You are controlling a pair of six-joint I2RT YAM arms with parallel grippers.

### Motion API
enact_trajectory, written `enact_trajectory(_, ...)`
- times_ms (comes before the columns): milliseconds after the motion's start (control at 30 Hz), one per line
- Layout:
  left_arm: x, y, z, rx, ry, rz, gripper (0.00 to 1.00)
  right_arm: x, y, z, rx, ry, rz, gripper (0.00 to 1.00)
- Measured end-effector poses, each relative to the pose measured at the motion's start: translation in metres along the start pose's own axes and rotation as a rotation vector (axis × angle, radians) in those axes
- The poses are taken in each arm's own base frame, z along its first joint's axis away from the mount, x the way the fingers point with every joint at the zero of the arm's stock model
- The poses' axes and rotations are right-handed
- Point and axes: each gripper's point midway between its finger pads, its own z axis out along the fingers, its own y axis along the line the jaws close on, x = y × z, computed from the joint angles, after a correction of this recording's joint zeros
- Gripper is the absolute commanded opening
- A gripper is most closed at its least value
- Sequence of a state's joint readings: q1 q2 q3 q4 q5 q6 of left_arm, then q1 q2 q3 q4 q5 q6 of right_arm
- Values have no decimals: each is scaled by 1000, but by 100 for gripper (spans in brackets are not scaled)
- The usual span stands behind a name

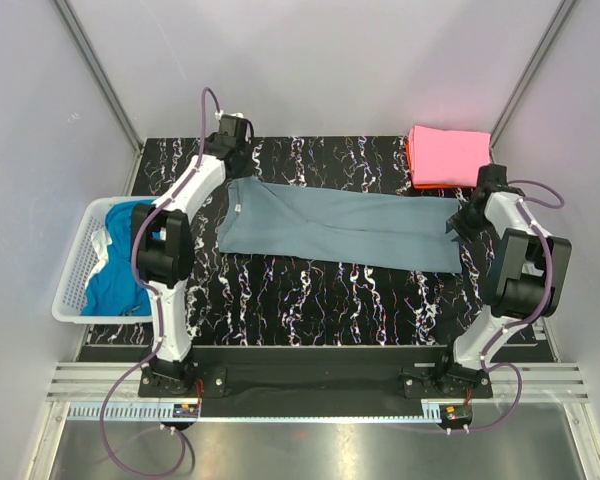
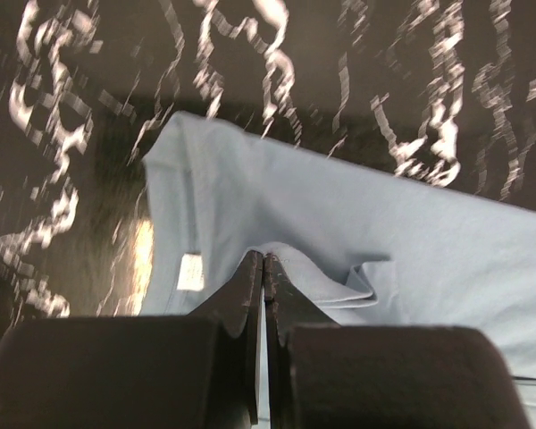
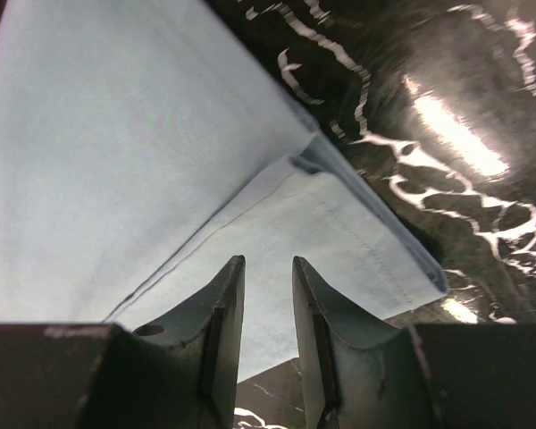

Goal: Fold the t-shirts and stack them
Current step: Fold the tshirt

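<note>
A dusty grey-blue t-shirt (image 1: 340,228), folded lengthwise into a long strip, lies across the middle of the table. My left gripper (image 1: 242,168) is at the strip's far left end, and its jaws are shut on nothing, above the cloth (image 2: 290,259). At the strip's right end, my right gripper (image 1: 458,225) hovers open just over the hem (image 3: 375,241), with nothing between its fingers. A folded pink t-shirt (image 1: 448,155) rests on an orange-red one (image 1: 410,160) at the back right.
A white mesh basket (image 1: 80,262) at the table's left edge holds bright blue and teal shirts (image 1: 118,275). The table top (image 1: 310,290) is black with white marbling. Grey walls close in on both sides and behind.
</note>
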State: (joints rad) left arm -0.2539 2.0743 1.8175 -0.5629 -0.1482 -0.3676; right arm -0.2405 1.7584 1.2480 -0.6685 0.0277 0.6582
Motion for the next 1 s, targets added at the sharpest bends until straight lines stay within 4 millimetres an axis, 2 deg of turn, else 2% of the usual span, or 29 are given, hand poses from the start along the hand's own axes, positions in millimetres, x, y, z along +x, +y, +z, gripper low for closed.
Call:
enact_trajectory(100, -11, -8, 6, 60, -25, 17, 0, 8, 10, -2, -22, 10, -30, 35)
enact_trajectory(200, -13, -14, 10, 118, -25, 38, 2, 13, 18, -7, -50, 17, -49, 35)
enact_trajectory(267, -12, -18, 13, 146, -19, 53, 17, 15, 21, -10, -63, 17, -54, 35)
enact_trajectory(333, -10, -22, 15, 170, -11, 70, 40, 15, 22, -14, -75, 14, -55, 36)
enact_trajectory(367, -10, -23, 15, 178, -9, 76, 49, 16, 23, -15, -83, 14, -57, 36)
enact_trajectory(467, -6, -23, 14, 181, 9, 80, 56, 21, 28, -19, -111, 24, -77, 36)
enact_trajectory(633, 5, -12, 4, 128, 70, 89, 59, 44, 49, -23, -161, 60, -147, 35)
enact_trajectory(733, 14, -3, -19, 78, 100, 94, 59, 59, 62, -23, -198, 93, -173, 35)
enact_trajectory(833, 29, 4, -58, 63, 113, 93, 60, 69, 66, -15, -195, 111, -188, 34)
enact_trajectory(900, 45, 4, -87, 80, 118, 89, 60, 78, 61, -5, -176, 130, -186, 33)
enact_trajectory(1000, 70, 2, -118, 120, 126, 73, 60, 90, 41, 8, -114, 156, -179, 32)
